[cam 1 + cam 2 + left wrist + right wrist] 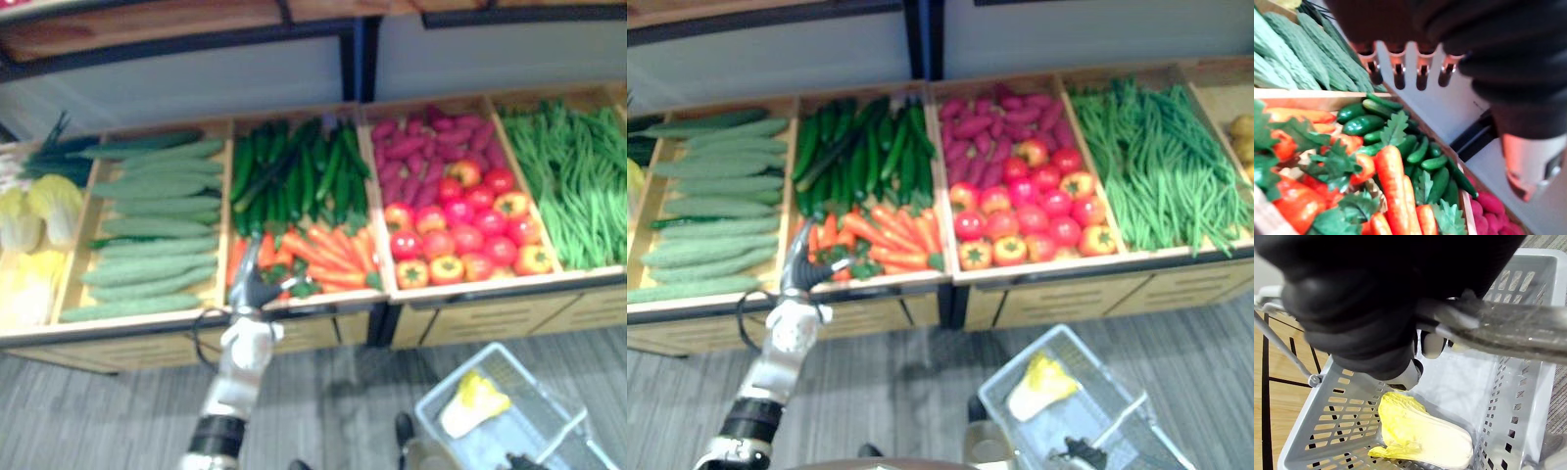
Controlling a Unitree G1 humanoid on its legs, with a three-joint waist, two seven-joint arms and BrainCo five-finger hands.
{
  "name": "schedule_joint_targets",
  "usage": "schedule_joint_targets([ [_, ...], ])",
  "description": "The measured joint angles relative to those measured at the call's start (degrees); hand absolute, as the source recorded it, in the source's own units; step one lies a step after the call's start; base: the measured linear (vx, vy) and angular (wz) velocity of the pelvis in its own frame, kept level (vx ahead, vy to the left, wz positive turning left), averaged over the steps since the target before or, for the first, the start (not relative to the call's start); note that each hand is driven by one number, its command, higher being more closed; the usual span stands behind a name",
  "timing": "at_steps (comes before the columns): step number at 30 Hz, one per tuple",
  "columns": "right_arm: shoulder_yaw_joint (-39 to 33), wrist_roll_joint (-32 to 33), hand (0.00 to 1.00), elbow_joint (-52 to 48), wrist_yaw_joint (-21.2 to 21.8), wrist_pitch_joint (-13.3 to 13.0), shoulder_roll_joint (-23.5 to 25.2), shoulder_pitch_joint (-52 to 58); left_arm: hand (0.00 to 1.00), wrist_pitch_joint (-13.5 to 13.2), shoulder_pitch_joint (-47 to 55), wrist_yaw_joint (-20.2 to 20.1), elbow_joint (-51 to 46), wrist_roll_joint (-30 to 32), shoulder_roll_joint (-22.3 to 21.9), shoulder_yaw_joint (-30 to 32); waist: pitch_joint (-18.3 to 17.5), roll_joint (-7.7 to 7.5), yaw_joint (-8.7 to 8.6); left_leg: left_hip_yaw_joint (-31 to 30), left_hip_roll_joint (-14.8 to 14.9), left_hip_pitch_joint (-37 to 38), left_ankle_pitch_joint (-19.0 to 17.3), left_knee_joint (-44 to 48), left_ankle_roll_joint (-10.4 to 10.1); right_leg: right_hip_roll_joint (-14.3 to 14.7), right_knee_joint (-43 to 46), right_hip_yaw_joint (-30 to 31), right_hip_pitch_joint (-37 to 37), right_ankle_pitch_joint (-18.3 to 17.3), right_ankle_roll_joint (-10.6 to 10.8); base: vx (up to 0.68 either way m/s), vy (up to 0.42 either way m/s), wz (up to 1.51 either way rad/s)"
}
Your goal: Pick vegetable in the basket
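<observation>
- Vegetable tally as I read it: one pale napa cabbage (1420, 431) lies in the grey basket (1337, 426), so at least one pick looks done and another is being set up.
- Far left on the display stand (460, 318) sit more cabbages (29, 211), then ridged green gourds (157, 225), with neither hand near them.
- My left robot hand (251, 287) hovers at the front edge of the middle crate. Its fingers (1399, 73) are straight and spread above the carrots (323, 250), holding nothing and apparently clear of them. Cucumbers (294, 171) lie behind.
- Tomatoes (460, 235) and green beans (573, 181) fill the crates further right.
- Lower right, my right robot hand (1352, 308) is curled round the basket's metal handle (1508, 328), carrying it above the floor (323, 411).
- Left to do, I judge: close on a carrot, lift it, and carry it across to the basket.
</observation>
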Motion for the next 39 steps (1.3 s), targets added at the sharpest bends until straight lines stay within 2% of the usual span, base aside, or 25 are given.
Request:
schedule_joint_targets([
  [10, 4.64, -0.02, 1.0, -5.56, -0.25, -0.68, -0.45, -1.4, 0.0, 3.21, -10.05, 2.35, 3.83, 0.46, 0.26, -1.57, 3.83, 0.26, 0.05, 4.98, 0.83, -4.65, 0.03, 2.89, 0.05, -0.14, 1.71, 0.92, -5.38, 0.12, -0.02, -0.02, -0.012, -0.04],
  [13, 5.26, 0.02, 1.0, -5.85, -1.04, -0.87, -0.5, -2.54, 0.0, 4.41, -13.94, 2.54, 6.9, 2.8, 1.67, -2.95, 5.14, 0.15, 0.01, 6.17, 0.88, -5.73, 0.08, 3.17, 0.11, -0.29, 2.31, 1.06, -6.83, 0.12, -0.02, -0.04, -0.013, -0.03],
  [20, 6.92, 0.21, 1.0, -10.14, -2.28, -1.16, -0.44, -3.05, 0.0, 5.83, -21.29, 3.36, 9.87, 4.91, 3.64, -3.67, 8.49, 0.0, 0.02, 7.93, 0.98, -9.02, 0.43, 3.97, 0.6, -0.82, 3.24, 0.9, -10.19, 0.12, -0.02, -0.04, -0.018, 0.04],
  [28, 9.06, 1.05, 1.0, -12.1, -2.28, -2.58, -0.58, -4.99, 0.0, 6.33, -28.53, 2.91, 18.84, 9.68, 6.94, -7.12, 11.66, 0.15, -0.07, 11.06, 0.85, -10.61, 0.58, 4.05, 0.8, -0.96, 4.13, 1.35, -12.93, 0.12, -0.02, -0.02, -0.03, -0.06],
  [29, 9.2, 1.07, 1.0, -12.1, -2.28, -2.59, -0.75, -5.52, 1.0, 6.24, -29.49, 2.53, 20.5, 11.76, 7.58, -7.91, 11.99, 0.23, -0.13, 11.41, 0.83, -10.62, 0.58, 4.07, 0.8, -0.97, 4.13, 1.36, -13.06, 0.12, -0.02, -0.02, -0.039, -0.04],
  [39, 13.05, 3.45, 1.0, -12.09, -0.28, -3.28, -1.59, -7.43, 1.0, 6.19, -36.92, 0.31, 27.76, 21.85, 10.59, -10.02, 12.05, 0.15, -0.45, 13.37, 0.49, -10.6, 0.56, 4.31, 0.83, -1.33, 4.81, 1.41, -13.96, 0.11, -0.01, -0.04, -0.038, -0.04],
])
